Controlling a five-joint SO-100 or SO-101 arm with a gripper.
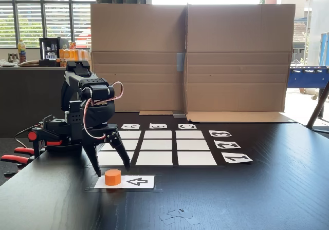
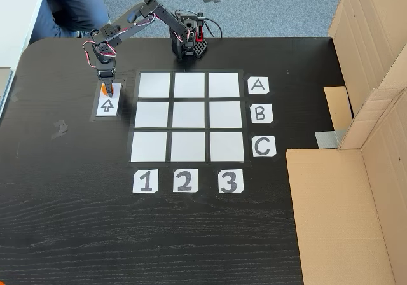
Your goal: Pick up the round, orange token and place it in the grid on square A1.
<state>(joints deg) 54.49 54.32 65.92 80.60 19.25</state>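
The orange token (image 1: 112, 177) (image 2: 103, 89) stands on the end of a white card with a black arrow (image 1: 134, 181) (image 2: 107, 103), beside the grid (image 1: 158, 145) (image 2: 189, 115). My gripper (image 1: 112, 169) (image 2: 108, 86) points down right over the token, open, with one finger on each side of it. Whether the fingers touch it I cannot tell. Square A1 (image 1: 109, 159) (image 2: 154, 85) is the corner cell closest to the token. In the fixed view from table height, one finger partly hides it.
Label cards A, B, C (image 2: 258, 85) and 1, 2, 3 (image 2: 145, 181) edge the grid. A cardboard wall (image 1: 190, 55) (image 2: 375, 107) closes the far side. The arm's base (image 2: 189, 43) is clamped at the table edge. A person's legs (image 2: 70, 5) are behind the table.
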